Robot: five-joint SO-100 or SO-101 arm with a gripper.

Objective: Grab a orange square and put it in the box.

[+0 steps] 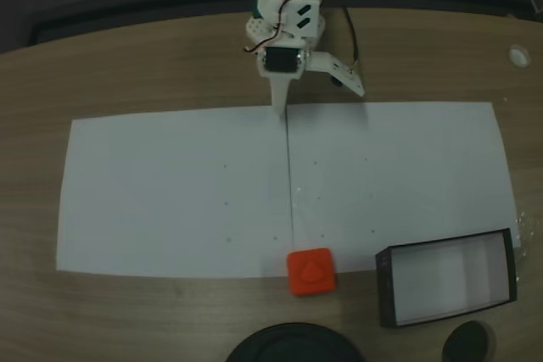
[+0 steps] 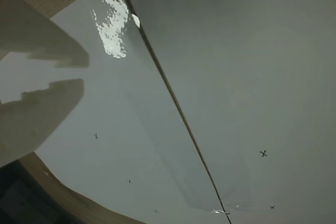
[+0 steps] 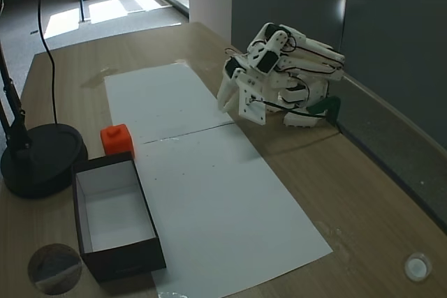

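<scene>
The white arm sits folded low and compact, joints tucked back on themselves, wires looping over the upper links. The tool [image 1: 316,95] points down and forward, its long fixed finger [image 1: 279,97] tapering to a tip and the wrist camera's mount sticking out to the side. In the wrist view the two fingers [image 2: 37,108] show a gap between them, so it looks parted, nothing held.

Wood-grain surface [image 3: 363,193] with rounded edge, grey partition wall [image 3: 391,40] behind it. Grey floor [image 3: 77,15] beyond, sunlit patches. Room dim in a fixed view.
</scene>
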